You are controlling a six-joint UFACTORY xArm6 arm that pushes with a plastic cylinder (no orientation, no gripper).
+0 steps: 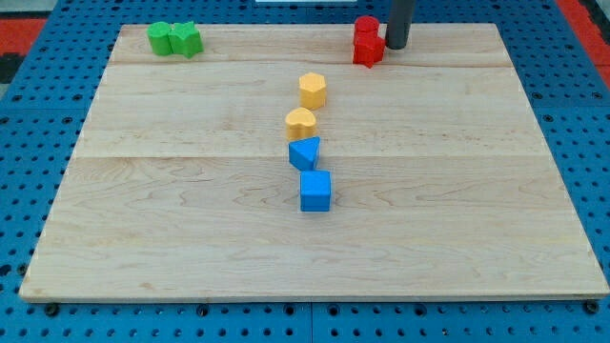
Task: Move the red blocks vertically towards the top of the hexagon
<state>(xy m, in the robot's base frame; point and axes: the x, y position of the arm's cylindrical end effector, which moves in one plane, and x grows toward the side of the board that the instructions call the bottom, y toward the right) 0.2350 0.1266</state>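
Two red blocks stand close together near the board's top edge, right of centre: one (366, 29) behind and one (368, 50) in front; their shapes are hard to make out. My tip (396, 46) is right beside them, on their right, touching or nearly touching. A yellow hexagon (313, 90) lies below and to the left of the red blocks, near the board's middle top.
A yellow rounded block (300, 123), a blue triangular block (306, 152) and a blue cube (315, 191) line up below the hexagon. Two green blocks (174, 39) sit at the top left corner. The wooden board (143, 219) lies on a blue pegboard surround.
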